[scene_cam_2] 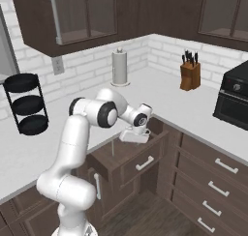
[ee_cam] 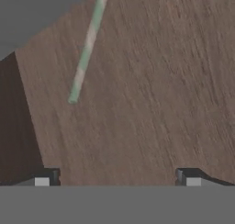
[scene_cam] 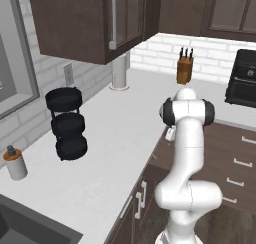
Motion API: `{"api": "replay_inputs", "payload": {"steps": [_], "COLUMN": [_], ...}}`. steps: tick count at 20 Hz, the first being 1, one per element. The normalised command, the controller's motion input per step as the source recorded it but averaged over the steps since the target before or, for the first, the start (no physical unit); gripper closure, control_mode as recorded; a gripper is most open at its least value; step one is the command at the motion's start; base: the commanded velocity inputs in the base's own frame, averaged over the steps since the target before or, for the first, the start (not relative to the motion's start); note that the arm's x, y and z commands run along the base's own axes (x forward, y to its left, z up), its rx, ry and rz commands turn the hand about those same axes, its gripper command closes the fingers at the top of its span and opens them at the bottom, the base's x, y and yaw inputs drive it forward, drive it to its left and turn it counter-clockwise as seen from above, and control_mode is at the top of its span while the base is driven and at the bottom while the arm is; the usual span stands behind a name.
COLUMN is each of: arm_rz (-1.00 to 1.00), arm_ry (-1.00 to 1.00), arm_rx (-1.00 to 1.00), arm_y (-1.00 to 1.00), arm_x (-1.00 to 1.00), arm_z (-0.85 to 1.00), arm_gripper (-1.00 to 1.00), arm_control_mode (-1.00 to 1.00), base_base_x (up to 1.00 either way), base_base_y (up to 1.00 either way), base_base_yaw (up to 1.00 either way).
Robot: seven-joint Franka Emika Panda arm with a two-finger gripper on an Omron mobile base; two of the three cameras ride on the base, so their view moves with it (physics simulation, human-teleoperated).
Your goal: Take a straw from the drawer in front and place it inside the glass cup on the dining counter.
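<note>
The dark brown drawer [scene_cam_2: 129,169] stands pulled out below the white counter, its brown floor [ee_cam: 151,90] under the hand camera. My gripper [scene_cam_2: 134,136] hangs just over the drawer's inside, fingers pointing down and open, with nothing between them. In the hand view the straw [ee_cam: 87,48], a thin pale greenish-white stick, lies on the drawer floor ahead and to the left of my gripper [ee_cam: 117,177], apart from both fingertips [ee_cam: 47,176]. A faint thin upright line in the drawer in the right base view may be the straw [scene_cam_2: 114,147]. The glass cup and the dining counter are out of view.
On the white counter [scene_cam_2: 160,92] stand a paper towel roll [scene_cam_2: 119,67], a knife block [scene_cam_2: 190,70] and a black three-tier rack [scene_cam_2: 28,104]. A black oven [scene_cam_2: 235,102] is at the right, closed drawers [scene_cam_2: 213,182] below it. A soap dispenser [scene_cam: 15,163] stands by the sink [scene_cam: 30,228].
</note>
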Motion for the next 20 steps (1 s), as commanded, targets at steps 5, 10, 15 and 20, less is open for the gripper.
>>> {"api": "replay_inputs", "payload": {"steps": [5, 10, 15, 20], "arm_rz": [0.11, 0.09, 0.07, 0.01], "arm_ry": [0.00, 0.00, 0.00, 0.01], "arm_rx": [0.00, 0.00, 0.00, 0.00], "arm_y": [0.03, 0.02, -0.04, -0.27], "arm_x": [0.26, 0.17, 0.02, 0.00], "arm_z": [-0.33, -0.37, -0.33, -0.15], "arm_gripper": [-1.00, -1.00, -1.00, -1.00], "arm_control_mode": [-1.00, -1.00, -1.00, -1.00], "base_base_x": [0.00, 0.00, 0.00, 0.00], "base_base_y": [0.00, 0.00, 0.00, 0.00], "base_base_yaw": [0.00, 0.00, 0.00, 0.00]}}
